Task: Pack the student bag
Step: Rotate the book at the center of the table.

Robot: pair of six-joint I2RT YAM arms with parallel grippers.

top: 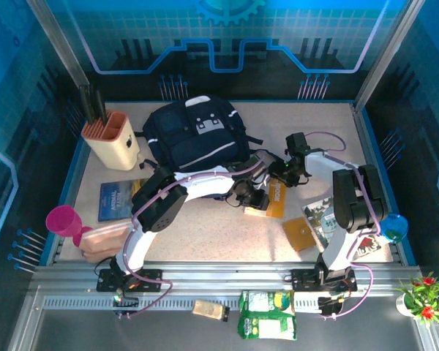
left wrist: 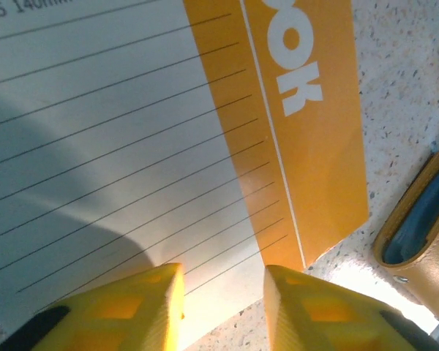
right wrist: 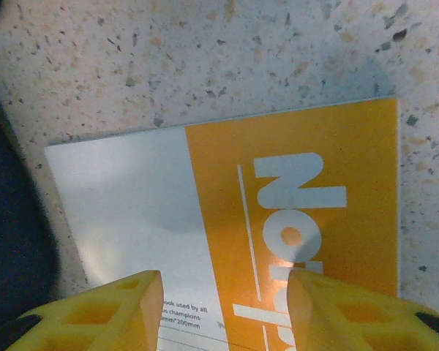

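Your left end effector point(left wrist: 223, 292) and right end effector point(right wrist: 225, 292): jaws apart, empty, over orange notebook point(right wrist: 322, 183); tan case point(left wrist: 432, 281) beside it, student bag point(top: 194, 135) near.

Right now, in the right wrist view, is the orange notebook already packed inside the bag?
No, the orange notebook lies flat on the speckled table.
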